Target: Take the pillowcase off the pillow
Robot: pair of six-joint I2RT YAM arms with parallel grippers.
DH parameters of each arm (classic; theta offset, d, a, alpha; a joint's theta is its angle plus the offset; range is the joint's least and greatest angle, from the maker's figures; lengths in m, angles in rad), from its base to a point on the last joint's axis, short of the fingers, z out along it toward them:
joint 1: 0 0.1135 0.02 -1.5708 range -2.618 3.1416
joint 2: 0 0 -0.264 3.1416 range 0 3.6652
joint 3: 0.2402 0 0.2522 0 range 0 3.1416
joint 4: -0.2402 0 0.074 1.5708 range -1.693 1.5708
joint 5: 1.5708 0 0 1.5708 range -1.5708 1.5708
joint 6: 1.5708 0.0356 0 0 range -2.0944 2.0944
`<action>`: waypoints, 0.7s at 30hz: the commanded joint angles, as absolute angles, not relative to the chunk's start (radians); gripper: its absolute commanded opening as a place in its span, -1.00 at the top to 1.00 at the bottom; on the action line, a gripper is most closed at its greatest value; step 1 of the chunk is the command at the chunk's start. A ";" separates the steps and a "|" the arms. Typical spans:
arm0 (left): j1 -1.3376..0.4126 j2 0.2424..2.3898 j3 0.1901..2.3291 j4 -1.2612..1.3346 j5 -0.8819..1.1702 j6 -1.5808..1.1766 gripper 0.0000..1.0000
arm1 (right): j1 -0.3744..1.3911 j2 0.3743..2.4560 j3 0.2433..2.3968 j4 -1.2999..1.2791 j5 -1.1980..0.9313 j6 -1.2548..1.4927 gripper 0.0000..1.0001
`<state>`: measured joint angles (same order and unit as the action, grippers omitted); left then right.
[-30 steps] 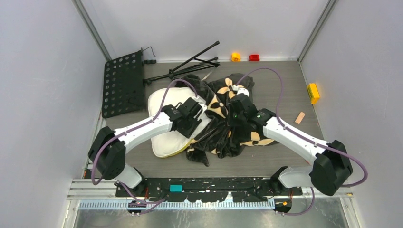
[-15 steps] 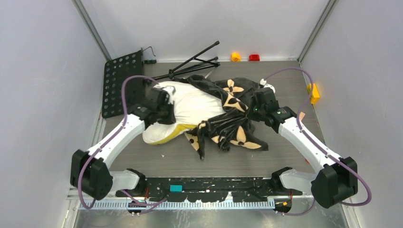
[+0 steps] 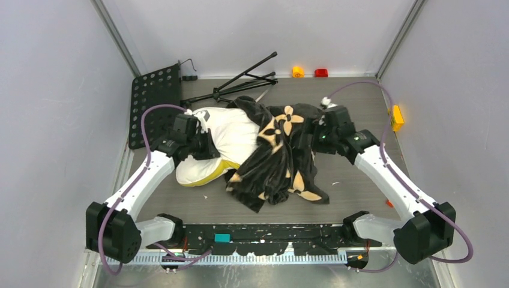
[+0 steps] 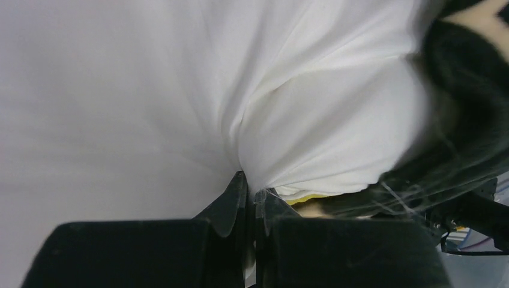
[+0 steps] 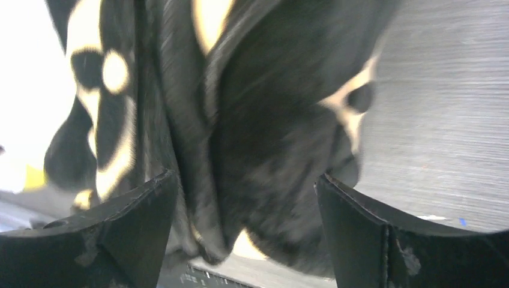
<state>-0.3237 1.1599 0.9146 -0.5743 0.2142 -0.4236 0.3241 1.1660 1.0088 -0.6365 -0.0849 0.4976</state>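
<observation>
The cream-white pillow (image 3: pixel 231 133) lies left of centre, its yellowish edge toward the front. My left gripper (image 3: pixel 201 143) is shut on a pinch of the pillow's white fabric (image 4: pixel 180 90), which bunches into folds at the left gripper's tips (image 4: pixel 252 185). The black flowered pillowcase (image 3: pixel 282 157) is heaped over the pillow's right end and onto the table. My right gripper (image 3: pixel 313 133) sits at the heap's right side. In the right wrist view the right gripper (image 5: pixel 246 180) is open, with loose pillowcase plush (image 5: pixel 270 120) hanging between its fingers (image 5: pixel 351 210).
A black perforated plate (image 3: pixel 155 105) lies at the back left, beside a folded black tripod stand (image 3: pixel 240 81). Small orange (image 3: pixel 298 72) and red (image 3: pixel 321 72) items sit at the back wall. A yellow block (image 3: pixel 395 117) lies at the right edge. Grey walls enclose the table (image 5: pixel 444 120).
My left gripper shut on the pillow and drew it leftward. My right gripper pulled the pillowcase rightward, then opened, and the pillowcase slumped into a heap.
</observation>
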 commanded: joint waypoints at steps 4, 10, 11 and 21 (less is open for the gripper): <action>-0.310 1.175 0.961 -0.526 0.208 -0.472 1.00 | 0.529 1.091 0.942 -0.719 -0.011 0.513 -0.82; -0.307 1.137 0.971 -0.533 0.142 -0.470 1.00 | 0.559 1.062 0.799 -0.666 -0.036 0.569 -0.82; -0.306 1.133 0.971 -0.531 0.132 -0.471 1.00 | 0.560 1.067 0.780 -0.658 -0.031 0.577 -0.75; -0.195 1.131 0.952 -0.474 0.275 -0.550 1.00 | 0.562 1.046 0.739 -0.612 -0.045 0.568 0.45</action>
<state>-0.2630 1.1679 0.9176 -0.5762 0.2173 -0.4870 0.5594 1.0710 0.7410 -0.6674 -0.0517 0.5701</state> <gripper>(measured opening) 0.030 0.423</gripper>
